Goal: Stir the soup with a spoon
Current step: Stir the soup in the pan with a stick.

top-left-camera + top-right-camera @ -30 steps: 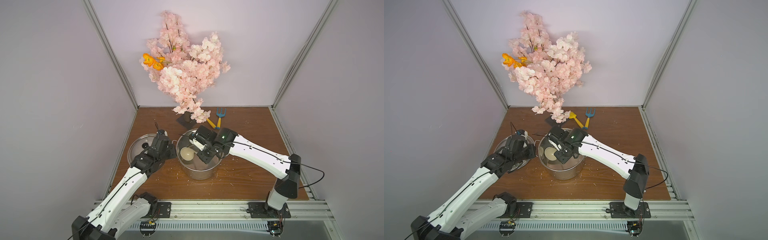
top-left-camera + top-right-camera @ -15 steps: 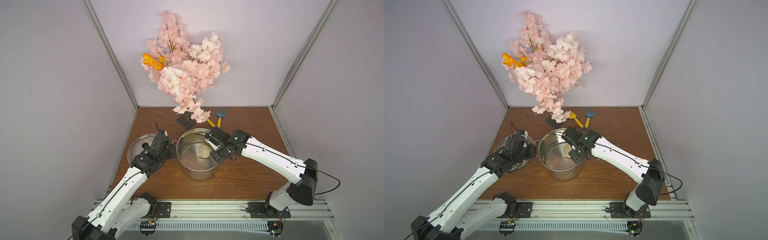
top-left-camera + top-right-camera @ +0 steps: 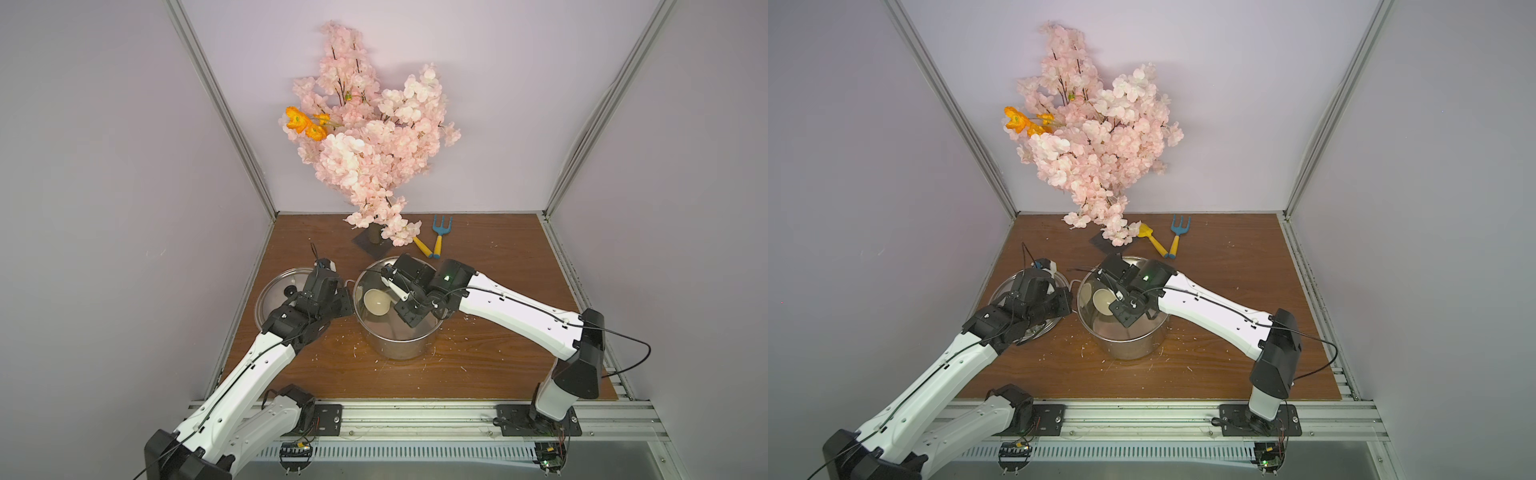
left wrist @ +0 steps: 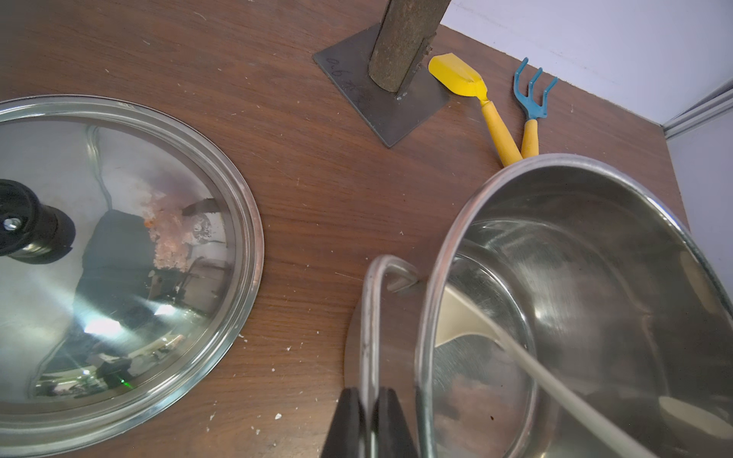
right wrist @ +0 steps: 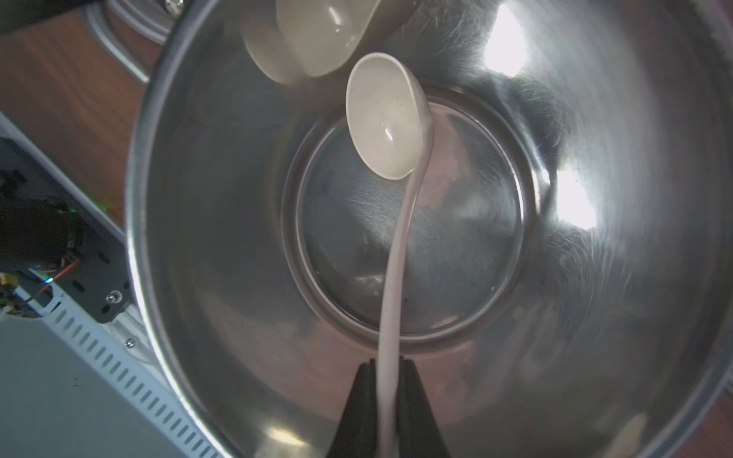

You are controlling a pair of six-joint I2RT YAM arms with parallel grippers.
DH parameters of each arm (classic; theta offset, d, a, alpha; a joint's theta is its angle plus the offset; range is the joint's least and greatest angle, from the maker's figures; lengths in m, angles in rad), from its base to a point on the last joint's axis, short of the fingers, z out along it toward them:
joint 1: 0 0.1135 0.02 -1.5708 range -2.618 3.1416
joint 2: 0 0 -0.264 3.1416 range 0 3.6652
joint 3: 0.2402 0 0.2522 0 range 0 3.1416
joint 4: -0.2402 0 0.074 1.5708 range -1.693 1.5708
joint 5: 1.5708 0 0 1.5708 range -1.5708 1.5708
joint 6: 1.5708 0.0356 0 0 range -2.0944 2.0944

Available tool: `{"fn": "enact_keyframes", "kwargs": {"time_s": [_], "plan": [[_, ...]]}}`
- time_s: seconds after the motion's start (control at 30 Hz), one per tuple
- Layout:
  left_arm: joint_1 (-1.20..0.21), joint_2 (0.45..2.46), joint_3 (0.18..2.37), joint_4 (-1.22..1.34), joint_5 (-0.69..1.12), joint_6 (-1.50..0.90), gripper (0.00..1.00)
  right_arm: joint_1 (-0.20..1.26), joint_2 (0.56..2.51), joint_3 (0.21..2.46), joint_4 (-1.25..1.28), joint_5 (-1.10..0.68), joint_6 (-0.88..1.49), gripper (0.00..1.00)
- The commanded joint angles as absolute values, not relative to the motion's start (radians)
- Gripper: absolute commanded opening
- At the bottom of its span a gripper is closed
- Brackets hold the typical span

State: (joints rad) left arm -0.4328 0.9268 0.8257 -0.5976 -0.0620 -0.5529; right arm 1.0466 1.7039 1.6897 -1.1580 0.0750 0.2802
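Observation:
The steel pot point(image 3: 399, 351) point(image 3: 1130, 348) stands mid-table, and no coloured soup shows in it, only its bare shiny bottom point(image 5: 456, 253). My right gripper point(image 3: 400, 291) point(image 5: 386, 368) hangs over the pot's mouth, shut on the slim handle of the cream spoon point(image 5: 386, 115). The spoon's round bowl point(image 3: 376, 302) point(image 3: 1102, 301) sits low inside, towards the pot's left wall, mirrored in the steel. My left gripper point(image 3: 344, 291) point(image 4: 369, 396) is shut on the pot's left loop handle point(image 4: 371, 317). The spoon's handle point(image 4: 563, 391) crosses the pot's inside.
A steel lid point(image 3: 276, 293) point(image 4: 119, 253) lies flat left of the pot under my left arm. Behind the pot stands a pink blossom tree point(image 3: 370, 137) on a metal base plate point(image 4: 357, 67), with a yellow trowel point(image 4: 460, 77) and a blue garden fork point(image 3: 440, 230) beside it.
The right gripper swung the spoon's bowl to the pot's right side, then back to the left side. The left arm and the pot stayed put.

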Motion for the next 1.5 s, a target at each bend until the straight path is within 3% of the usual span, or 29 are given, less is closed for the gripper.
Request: {"fn": "enact_keyframes", "kwargs": {"time_s": [0.0, 0.23, 0.43, 0.8, 1.03, 1.27, 1.47], "plan": [[-0.431, 0.94, 0.844, -0.615, -0.032, -0.548, 0.01, 1.058, 1.607, 1.614, -1.156, 0.079, 0.312, 0.0], [-0.431, 0.942, 0.847, -0.615, -0.037, -0.545, 0.01, 0.985, 1.473, 1.444, -1.166, 0.142, 0.327, 0.0], [-0.43, 0.937, 0.841, -0.616, -0.035, -0.548, 0.02, 0.9, 1.488, 1.473, -1.13, 0.153, 0.308, 0.0], [-0.431, 0.946, 0.841, -0.613, -0.032, -0.542, 0.03, 0.965, 1.667, 1.698, -1.138, 0.055, 0.281, 0.0], [-0.431, 0.946, 0.827, -0.613, -0.034, -0.542, 0.05, 1.034, 1.574, 1.561, -1.132, 0.095, 0.307, 0.0], [-0.431, 0.937, 0.814, -0.612, -0.037, -0.543, 0.05, 0.928, 1.46, 1.451, -1.148, 0.181, 0.3, 0.0], [-0.431, 0.947, 0.829, -0.612, -0.035, -0.535, 0.05, 0.895, 1.535, 1.519, -1.133, 0.176, 0.293, 0.0]]}}
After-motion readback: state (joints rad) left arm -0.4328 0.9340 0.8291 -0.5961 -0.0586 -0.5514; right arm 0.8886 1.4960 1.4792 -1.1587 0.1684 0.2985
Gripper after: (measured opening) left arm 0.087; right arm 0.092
